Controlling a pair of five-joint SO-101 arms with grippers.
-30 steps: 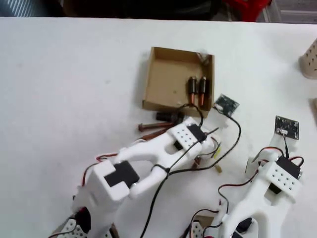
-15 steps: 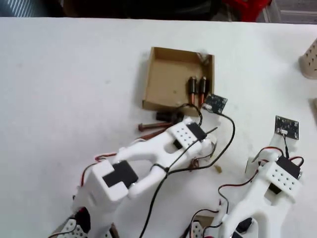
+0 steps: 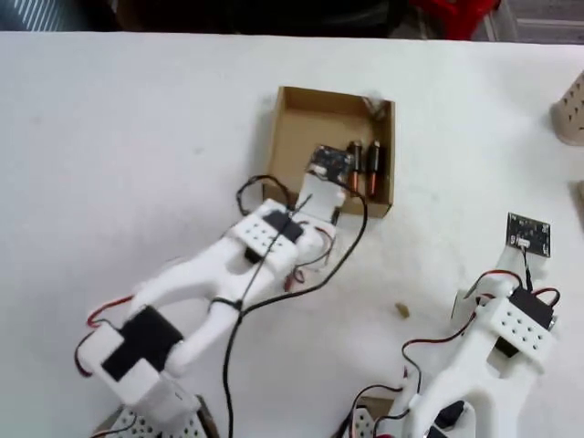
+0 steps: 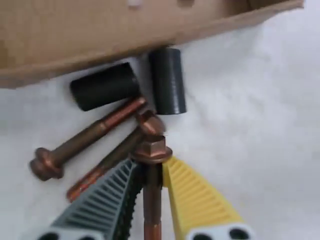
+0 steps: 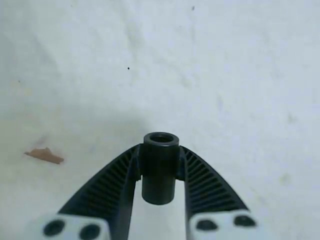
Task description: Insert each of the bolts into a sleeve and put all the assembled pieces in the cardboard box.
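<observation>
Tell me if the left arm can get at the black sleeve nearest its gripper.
Likely yes for reach: the sleeve lies just ahead of the left gripper. But the gripper is shut on a bolt, so it probably cannot grasp it.

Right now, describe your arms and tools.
The left arm and right arm are white plastic with black motor blocks, hole-dotted plates, black cables and red wires; each carries a small dark circuit board. The left tool has one grey ribbed finger and one yellow; the right tool has two black ribbed fingers.
</observation>
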